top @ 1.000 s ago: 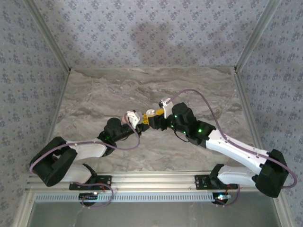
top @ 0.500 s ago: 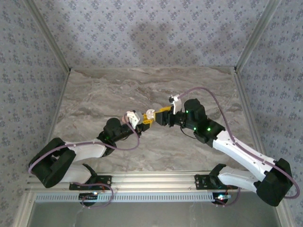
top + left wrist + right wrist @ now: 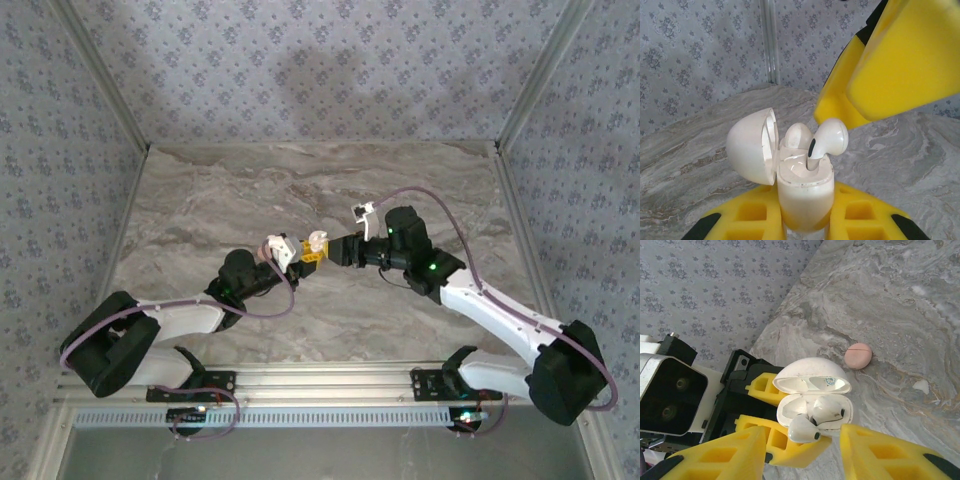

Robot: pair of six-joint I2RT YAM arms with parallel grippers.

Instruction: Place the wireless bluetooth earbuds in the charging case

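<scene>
L gripper (image 3: 805,216), yellow-fingered, is clamped tight on the lower body of the small white glossy plastic charging case (image 3: 805,187), holding it upright over the grey marbled table (image 3: 910,165), approx. mid-table. The case's domed lid (image 3: 752,147) hangs open to one side.

Two white plastic earbuds w/ short stems are at the case. One earbud (image 3: 798,134) sits down in its well next to the lid. The other earbud (image 3: 831,137) has its stem in the well, but its head sticks up, tilted, not fully seated.

R gripper (image 3: 803,436) hovers right at the case mouth, jaws apart w/ nothing pinched between them. One yellow finger (image 3: 900,55) is just above the raised bud; can't tell if it's touching.

On the table beyond lie a small pink rounded piece (image 3: 858,355) and, near it, a tiny white bit (image 3: 921,386), too small to identify. Both are well apart from the case.
</scene>
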